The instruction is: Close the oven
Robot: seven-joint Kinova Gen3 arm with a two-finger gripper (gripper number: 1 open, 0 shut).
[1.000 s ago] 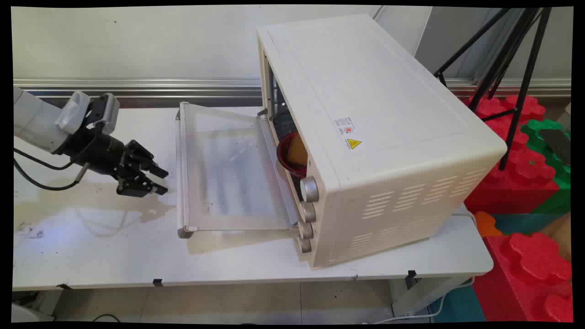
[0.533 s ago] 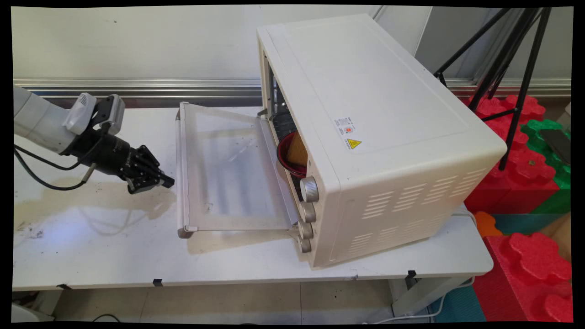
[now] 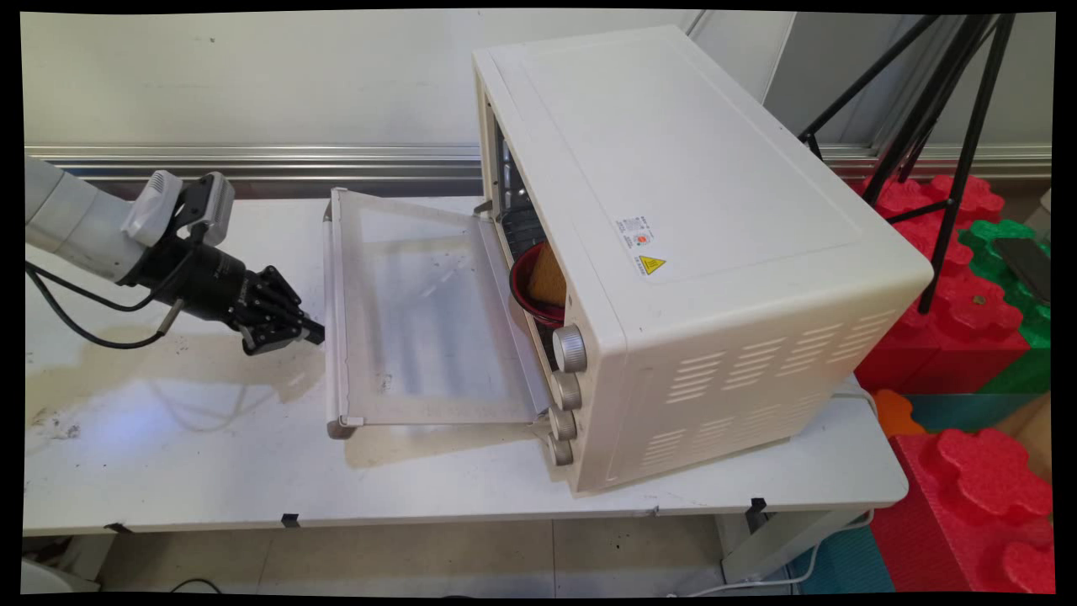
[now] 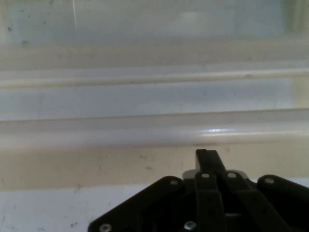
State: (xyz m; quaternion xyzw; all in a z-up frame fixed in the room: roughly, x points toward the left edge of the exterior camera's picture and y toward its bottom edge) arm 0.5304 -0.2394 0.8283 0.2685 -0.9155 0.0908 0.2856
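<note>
Hovering low over the white table, black gripper with fingers pressed together, gripping nothing, tips just beside the handle bar of the oven door, contact impossible to judge. Lying folded down and flat, glass door filling the hand view beyond the fingertips. Sitting inside the cream toaster oven, red bowl holding something tan.

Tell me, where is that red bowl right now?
In the main view, the red bowl sits inside the white toaster oven, just behind its open glass door, above the silver knobs.
</note>
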